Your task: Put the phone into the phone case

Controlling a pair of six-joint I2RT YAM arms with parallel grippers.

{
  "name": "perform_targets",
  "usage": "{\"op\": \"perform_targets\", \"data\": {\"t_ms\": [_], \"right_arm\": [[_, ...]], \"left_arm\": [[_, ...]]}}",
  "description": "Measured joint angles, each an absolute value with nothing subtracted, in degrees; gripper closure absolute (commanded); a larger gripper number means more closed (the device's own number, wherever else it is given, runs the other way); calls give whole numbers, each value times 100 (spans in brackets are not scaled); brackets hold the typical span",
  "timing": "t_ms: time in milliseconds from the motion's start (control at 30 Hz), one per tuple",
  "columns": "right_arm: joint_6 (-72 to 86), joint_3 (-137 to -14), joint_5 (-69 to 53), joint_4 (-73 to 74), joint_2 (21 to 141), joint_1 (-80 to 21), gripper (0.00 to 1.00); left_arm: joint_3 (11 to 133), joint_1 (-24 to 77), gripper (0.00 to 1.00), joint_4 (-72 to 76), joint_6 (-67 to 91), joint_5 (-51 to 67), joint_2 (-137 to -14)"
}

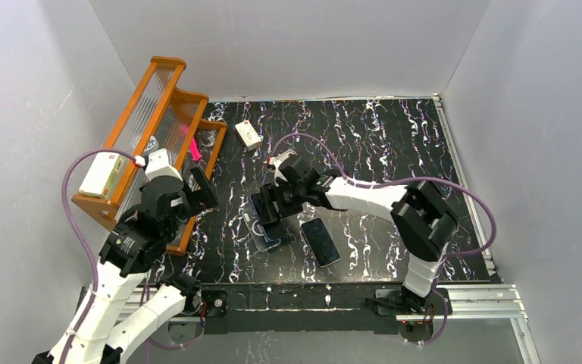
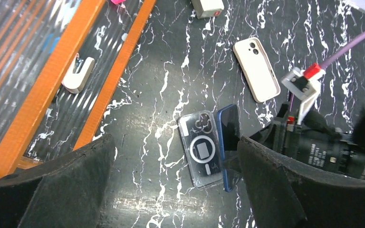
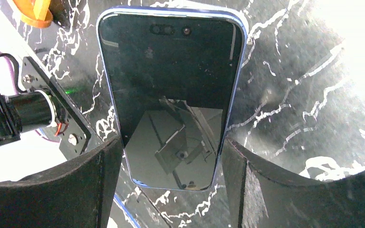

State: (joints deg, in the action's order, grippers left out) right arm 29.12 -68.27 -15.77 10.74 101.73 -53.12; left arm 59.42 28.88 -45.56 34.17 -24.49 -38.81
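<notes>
At the far left an orange rack [image 1: 159, 114] leans against the wall. A white box [image 1: 100, 176] rests at its near end, and a white clip [image 2: 77, 74] lies on its ribbed clear panel. The left hand [image 1: 203, 191] hangs just beside the rack's near right corner, above the dark marbled surface [image 1: 394, 136]. In its own wrist view its fingers [image 2: 52, 190] stand wide apart with nothing between them. Toward the back a small white box [image 1: 248, 134] lies on the surface, well apart from the other things.

Near the middle the clear case [image 2: 200, 149] lies flat, a round ring showing through it. The phone [image 2: 228, 137], blue at the rim and dark on the screen, is held along the case's right side as the left wrist camera sees it, tilted rather than upright. Its lower edge seems to meet the case's rim, though the view is too dim to say whether it sits inside. The right hand [image 3: 171, 142] is clamped on the phone, with a finger [image 3: 76, 190] against each long edge near the bottom end and the screen facing the wrist camera.

Farther back in the left wrist view a beige case [image 2: 256, 69] lies flat, its camera cut-outs showing. To the right of the clear case in the top view, a second phone [image 1: 320, 241] lies flat, screen up, near the case but apart from it.
</notes>
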Motion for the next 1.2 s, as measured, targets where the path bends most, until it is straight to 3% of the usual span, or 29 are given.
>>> {"op": "perform_targets", "data": {"t_ms": [500, 600, 867, 1200], "right_arm": [[2947, -7839, -1800, 1142, 11358, -5627, 43], [2952, -7839, -1769, 1227, 11421, -5627, 37], [2980, -7913, -1649, 1463, 11518, -5627, 10], [3089, -7942, -1662, 1634, 11395, -5631, 15]], "left_arm": [[5942, 2888, 2, -4652, 3494, -2847, -3177], [5942, 2888, 2, -4644, 3498, -2727, -3166], [5892, 2888, 2, -4641, 3605, -2425, -3192], [5666, 2888, 11, -4670, 3874, -2027, -3830]]}}
